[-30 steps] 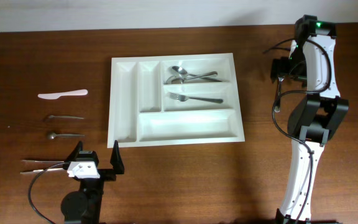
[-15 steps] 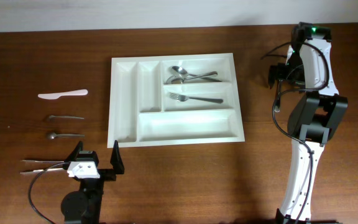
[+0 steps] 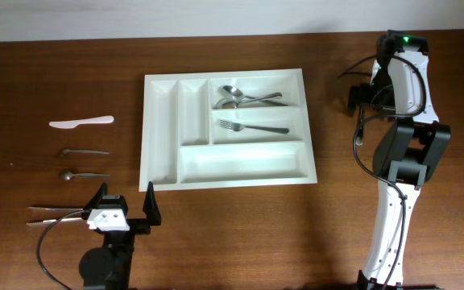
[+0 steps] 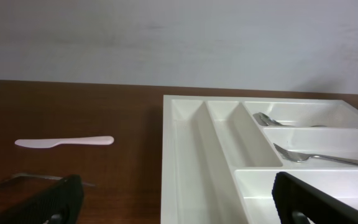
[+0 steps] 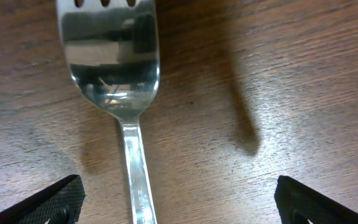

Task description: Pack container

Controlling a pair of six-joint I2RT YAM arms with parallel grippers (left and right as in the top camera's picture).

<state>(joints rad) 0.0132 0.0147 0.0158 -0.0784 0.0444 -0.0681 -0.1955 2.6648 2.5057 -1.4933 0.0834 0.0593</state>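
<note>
At the far left of the table lie the loose pieces not yet packed: a white plastic knife [image 3: 81, 122] farthest off, a small metal utensil [image 3: 85, 151] nearer, another like it nearer again, and thin metal tongs [image 3: 55, 214] nearest of all. Just right of the tongs sits the left gripper [image 3: 126, 200], its fingers spread wide and empty, one of them close to the near left corner of the container [image 3: 161, 129].

The container lies flat mid-table. Both narrow upright compartments and the long near one are bare. The spoons [image 3: 244, 98] are in the far right compartment and a fork [image 3: 252, 126] in the one below it.

At the right, well clear of the tray, the right gripper [image 5: 178, 202] hangs low over a second fork [image 5: 114, 62] lying flat on the wood. Its fingers stand apart, one on either side of the handle, clamped on nothing.

The handle looks to sit left of centre between those fingers, so I judge that on closing one finger would meet it first and swing or skid the fork rather than pinch it. A thin polished handle flat on wood also gives little purchase. It may slip out on the lift. On the left, any move past the tray's corner could nudge the container askew.
</note>
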